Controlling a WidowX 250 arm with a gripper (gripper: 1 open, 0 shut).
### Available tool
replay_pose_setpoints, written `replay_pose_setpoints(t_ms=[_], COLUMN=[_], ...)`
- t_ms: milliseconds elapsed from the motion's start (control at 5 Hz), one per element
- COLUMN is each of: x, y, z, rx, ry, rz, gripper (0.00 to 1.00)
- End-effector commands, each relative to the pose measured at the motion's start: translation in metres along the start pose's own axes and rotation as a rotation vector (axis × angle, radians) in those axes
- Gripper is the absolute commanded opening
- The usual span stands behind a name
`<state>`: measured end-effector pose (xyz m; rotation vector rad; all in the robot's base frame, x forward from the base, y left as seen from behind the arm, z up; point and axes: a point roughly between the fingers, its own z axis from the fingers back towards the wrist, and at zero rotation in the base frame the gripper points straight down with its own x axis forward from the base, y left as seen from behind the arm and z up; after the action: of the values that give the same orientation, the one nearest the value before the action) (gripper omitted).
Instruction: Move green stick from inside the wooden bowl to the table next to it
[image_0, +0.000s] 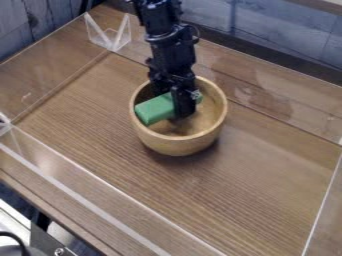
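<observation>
The wooden bowl stands in the middle of the table. My black gripper reaches straight down into it from above and is shut on the right end of the green stick. The stick is tilted, with its left end inside the bowl by the left wall. The fingertips are partly hidden behind the stick and inside the bowl.
Clear plastic walls edge the table, with a front wall and a clear triangular brace at the back left. Bare tabletop lies to the left, in front and to the right of the bowl.
</observation>
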<state>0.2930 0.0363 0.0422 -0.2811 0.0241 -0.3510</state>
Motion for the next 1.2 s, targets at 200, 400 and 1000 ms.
replay_pose_setpoints(t_ms=[200, 400, 1000], x=[0.011, 0.016, 0.024], y=[0.005, 0.013, 0.016], z=[0.019, 0.023, 0.056], rx=[0.035, 0.033, 0.020], ry=[-0.072, -0.075, -0.068], rz=[0.017, 0.008, -0.093], gripper=[0.00, 0.00, 0.00])
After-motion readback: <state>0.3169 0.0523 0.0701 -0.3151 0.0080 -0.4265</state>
